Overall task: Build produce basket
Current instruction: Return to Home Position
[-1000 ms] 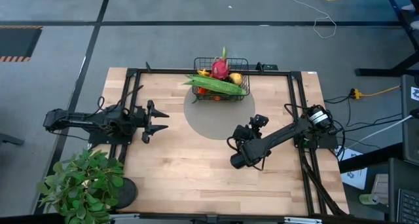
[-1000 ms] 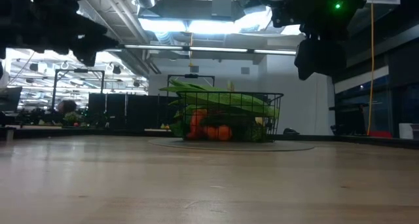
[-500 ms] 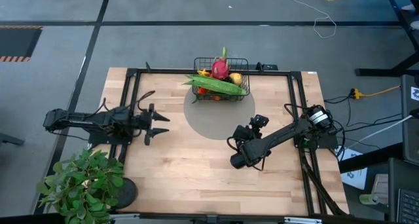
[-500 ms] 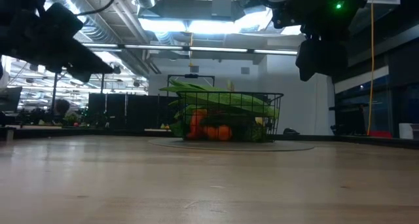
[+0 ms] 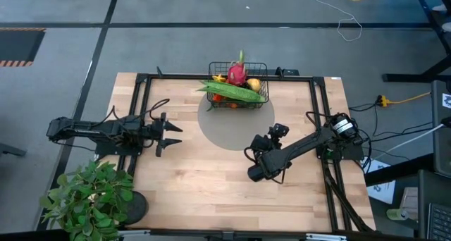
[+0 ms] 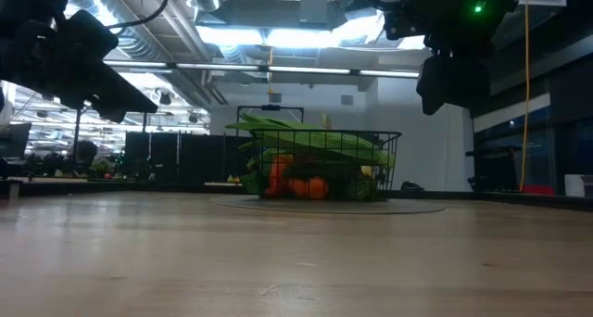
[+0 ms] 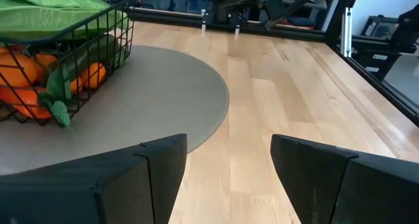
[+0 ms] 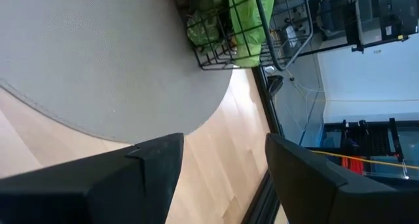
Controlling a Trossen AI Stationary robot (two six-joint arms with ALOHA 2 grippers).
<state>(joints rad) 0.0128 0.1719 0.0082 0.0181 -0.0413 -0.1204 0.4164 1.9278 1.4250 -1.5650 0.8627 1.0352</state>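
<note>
**STATION STATE: BASKET LOADED, BOTH GRIPPERS CLEAR OF IT**

**1. Surface & room.** The tabletop (image 5: 211, 188) is light wood planks w/ black frame rails (image 5: 176, 76) along its edges. A round grey mat (image 5: 224, 135) lies at ctr and reaches toward the far edge. A potted plant (image 5: 88, 195) stands at the near-left corner. The floor around is grey w/ dark tape lines. A yellow cable (image 5: 405, 98) runs beyond the right edge. In the low view, the room behind shows ceiling strip lights, ducts and dark racks.

**2. View differences.**
- High view: a pink dragon fruit (image 5: 237, 74) and a yellow fruit (image 5: 254, 84) sit on top of the load, w/ a long green corn husk (image 5: 232, 91) laid across.
- Low view: oranges (image 6: 310, 187) show through the mesh low down. A green LED (image 6: 478, 8) is lit on the right arm. Both arms hang above the wood.
- Left wrist view: oranges and a leaf press against the mesh side.
- Right wrist view: one basket corner w/ green leaves.

**3. Basket vs. grippers.**
- The basket (image 5: 222, 64) is black wire mesh. It stands upright on the far part of the mat, at the middle of the far edge.
- The left gripper (image 7: 229, 140) is near the left edge, approx. mid-length. Its fingers are about half open and hold nothing. The basket is well apart from it.
- The right gripper (image 8: 224, 142) is btwn ctr and the right edge, by the mat's near-right rim. Its fingers are spread and empty. The basket is well apart from it.
</note>
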